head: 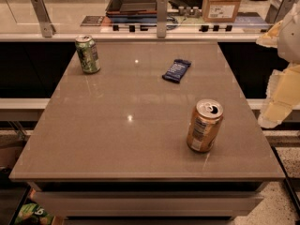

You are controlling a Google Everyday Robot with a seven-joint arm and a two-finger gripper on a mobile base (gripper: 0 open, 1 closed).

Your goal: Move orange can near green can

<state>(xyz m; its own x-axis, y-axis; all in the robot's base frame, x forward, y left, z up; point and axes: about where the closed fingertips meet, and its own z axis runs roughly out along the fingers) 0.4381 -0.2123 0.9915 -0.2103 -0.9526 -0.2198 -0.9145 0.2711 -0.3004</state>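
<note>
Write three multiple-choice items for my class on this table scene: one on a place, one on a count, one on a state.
1. Where on the table is the green can?
A. far left corner
B. near right side
C. centre

2. How many drink cans stand on the table?
A. one
B. two
C. three

3. How is the orange can?
A. lying on its side
B. lifted off the table
C. upright on the table

Answers:
1 A: it stands by the far left edge.
2 B: one green and one orange, plus a dark blue packet.
3 C: it rests on its base, apart from the gripper at the view's right edge.
</note>
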